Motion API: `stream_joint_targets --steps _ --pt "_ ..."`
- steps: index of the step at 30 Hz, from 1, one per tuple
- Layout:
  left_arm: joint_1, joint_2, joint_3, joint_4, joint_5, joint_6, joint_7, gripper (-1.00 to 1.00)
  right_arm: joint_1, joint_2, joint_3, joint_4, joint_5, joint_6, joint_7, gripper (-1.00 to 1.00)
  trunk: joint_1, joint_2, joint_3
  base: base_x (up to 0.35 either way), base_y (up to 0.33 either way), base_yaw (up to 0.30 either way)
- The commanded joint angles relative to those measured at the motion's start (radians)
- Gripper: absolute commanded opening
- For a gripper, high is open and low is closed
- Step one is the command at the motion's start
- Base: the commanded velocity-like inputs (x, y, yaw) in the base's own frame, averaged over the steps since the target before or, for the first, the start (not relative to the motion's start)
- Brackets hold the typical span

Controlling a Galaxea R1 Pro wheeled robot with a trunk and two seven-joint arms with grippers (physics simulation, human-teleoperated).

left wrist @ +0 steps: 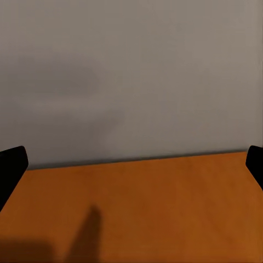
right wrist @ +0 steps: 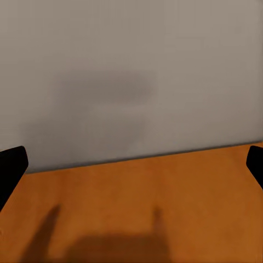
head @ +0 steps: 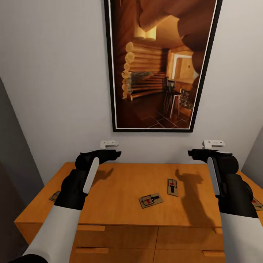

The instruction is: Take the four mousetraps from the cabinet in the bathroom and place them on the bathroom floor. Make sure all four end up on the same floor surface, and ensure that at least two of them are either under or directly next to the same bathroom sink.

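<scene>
The orange-brown cabinet (head: 120, 190) stands against the wall below me, its drawer fronts along the near side. Two mousetraps lie on its top right of centre: one angled (head: 150, 200), one further back (head: 172, 187). A third mousetrap (head: 54, 196) peeks out at the left edge behind my left forearm. The fourth mousetrap (head: 257, 204) shows at the right edge beside my right forearm. My left gripper (head: 111, 153) hovers open above the back left of the top, and my right gripper (head: 195, 152) hovers open above the back right. Both wrist views show the cabinet top (left wrist: 137, 208) (right wrist: 137, 203) between wide-apart black fingertips (left wrist: 11, 164) (right wrist: 11, 164).
A large black-framed picture (head: 160, 62) of a log interior hangs on the grey wall above the cabinet. A darker grey wall (head: 14, 157) closes the left side. Another grey surface (head: 255, 153) stands at the right edge.
</scene>
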Motion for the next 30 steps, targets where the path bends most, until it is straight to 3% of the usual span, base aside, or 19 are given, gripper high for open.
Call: stream_joint_targets --steps 1,10,18,23,30 --pt "0.0 0.0 0.0 -0.001 0.008 0.004 0.006 1.0 -0.001 0.0 0.001 -0.001 0.006 0.005 0.002 1.0 0.0 -0.001 -0.001 0.0 0.0 0.0" --pt "0.001 -0.002 0.0 0.001 0.009 0.003 0.006 1.0 -0.001 0.002 0.009 0.0 0.004 0.005 0.002 1.0 0.0 -0.001 -0.001 0.0 0.0 0.0" --pt "0.001 -0.003 0.0 0.004 0.013 0.004 0.006 1.0 -0.001 0.015 0.087 0.005 0.013 0.005 0.001 1.0 0.0 -0.001 -0.001 0.0 0.0 0.0" --pt "0.001 -0.003 0.0 0.007 0.015 0.004 0.007 1.0 -0.001 0.05 0.128 0.006 0.062 0.005 0.002 1.0 0.0 -0.001 -0.001 0.0 0.0 0.0" --pt "0.001 -0.003 0.0 0.014 0.016 0.004 0.009 1.0 -0.001 0.117 0.145 0.007 0.141 0.005 0.008 1.0 0.0 -0.001 -0.001 0.0 0.0 0.0"
